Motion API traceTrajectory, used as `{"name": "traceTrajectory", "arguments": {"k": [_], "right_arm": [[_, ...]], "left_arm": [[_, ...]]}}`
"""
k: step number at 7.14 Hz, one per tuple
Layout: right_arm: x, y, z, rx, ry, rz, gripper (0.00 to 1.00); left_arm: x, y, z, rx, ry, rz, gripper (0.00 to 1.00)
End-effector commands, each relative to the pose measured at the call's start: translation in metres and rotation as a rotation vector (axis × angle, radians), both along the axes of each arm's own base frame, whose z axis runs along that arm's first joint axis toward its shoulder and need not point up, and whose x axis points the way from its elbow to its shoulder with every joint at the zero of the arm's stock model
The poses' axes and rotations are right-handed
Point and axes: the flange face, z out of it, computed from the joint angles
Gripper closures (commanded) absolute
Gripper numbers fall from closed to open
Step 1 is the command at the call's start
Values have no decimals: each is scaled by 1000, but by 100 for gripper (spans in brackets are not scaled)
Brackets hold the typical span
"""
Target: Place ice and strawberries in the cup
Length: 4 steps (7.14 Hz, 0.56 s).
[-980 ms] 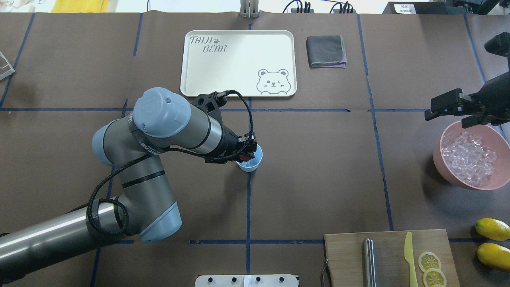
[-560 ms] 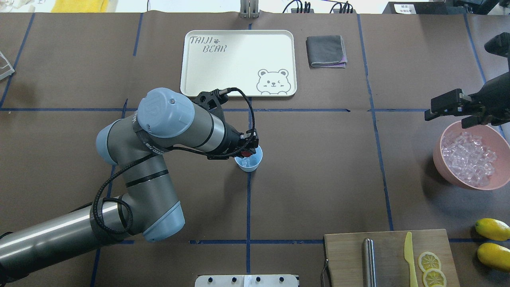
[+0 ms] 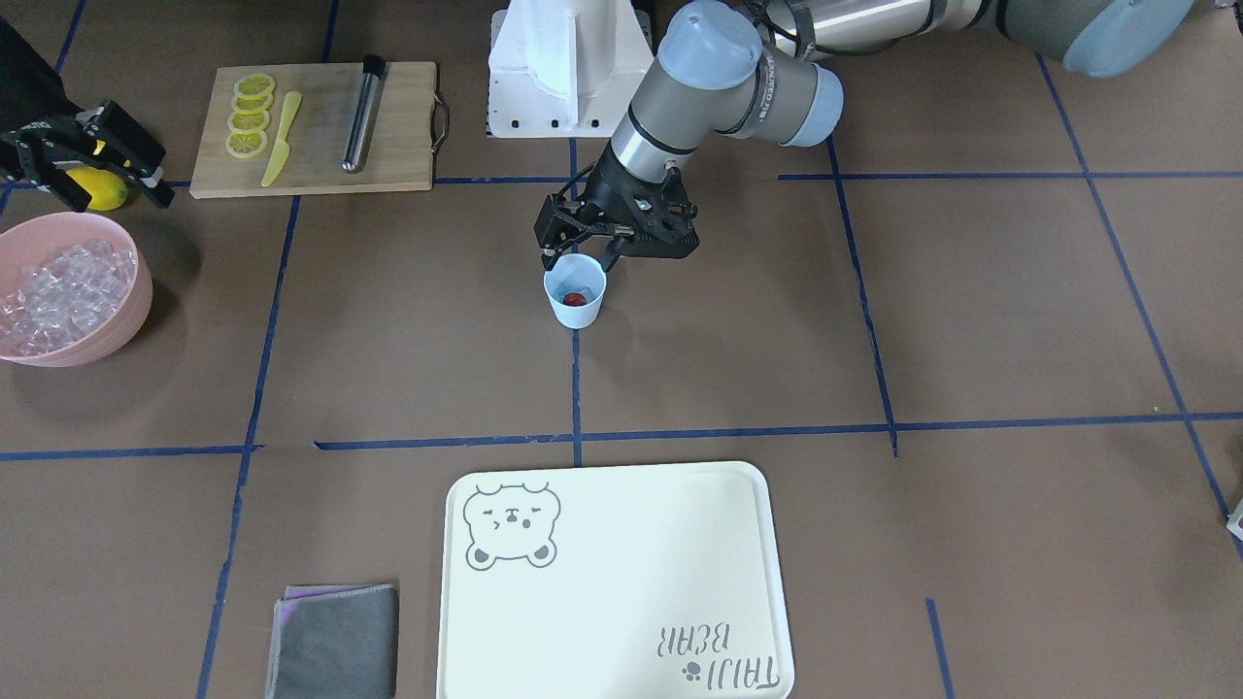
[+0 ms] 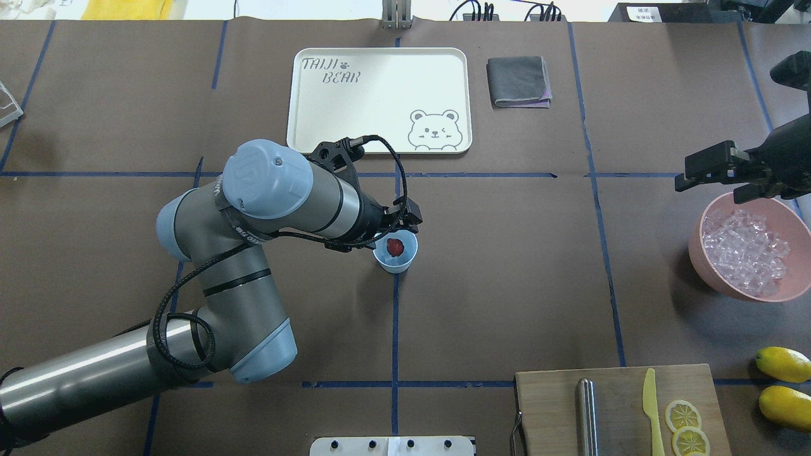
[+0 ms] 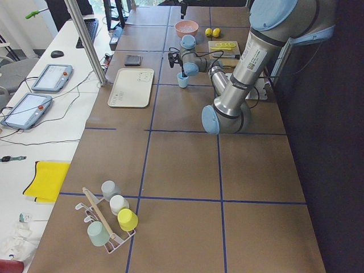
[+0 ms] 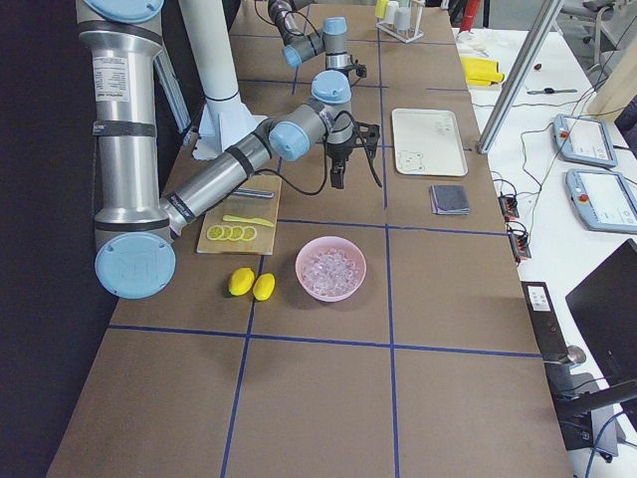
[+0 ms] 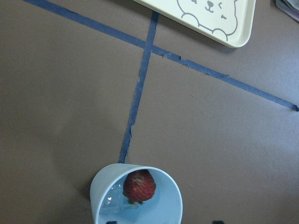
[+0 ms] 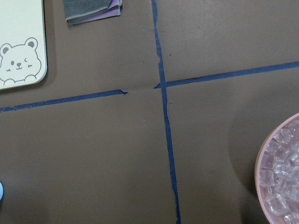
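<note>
One strawberry [image 7: 138, 185] inside the single cup [image 7: 163, 206], lying on ice [image 7: 112, 199] that shows clearly only from the left wrist. Just above the rim, left end effector [image 3: 579, 257] spread wide, empty. Far along the table [image 4: 507, 266], right end effector [image 4: 709, 187] parted, empty, over one pink bowl [image 4: 735, 290].

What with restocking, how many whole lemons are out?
2. One lemon and a second lemon sit together beside the cutting board, near the pink bowl; none looks hidden.
</note>
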Motion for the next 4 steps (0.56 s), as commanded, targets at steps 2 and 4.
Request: {"name": "traceTrajectory", "arguments": {"k": [2,4], "right_arm": [[17,-7,3,-4,4,27,0],[81,-19,47,52,42,16,0]], "left_arm": [[-58,-21,5,11,16,-65,17],[-156,-53,71,116,-44,26,17]]}}
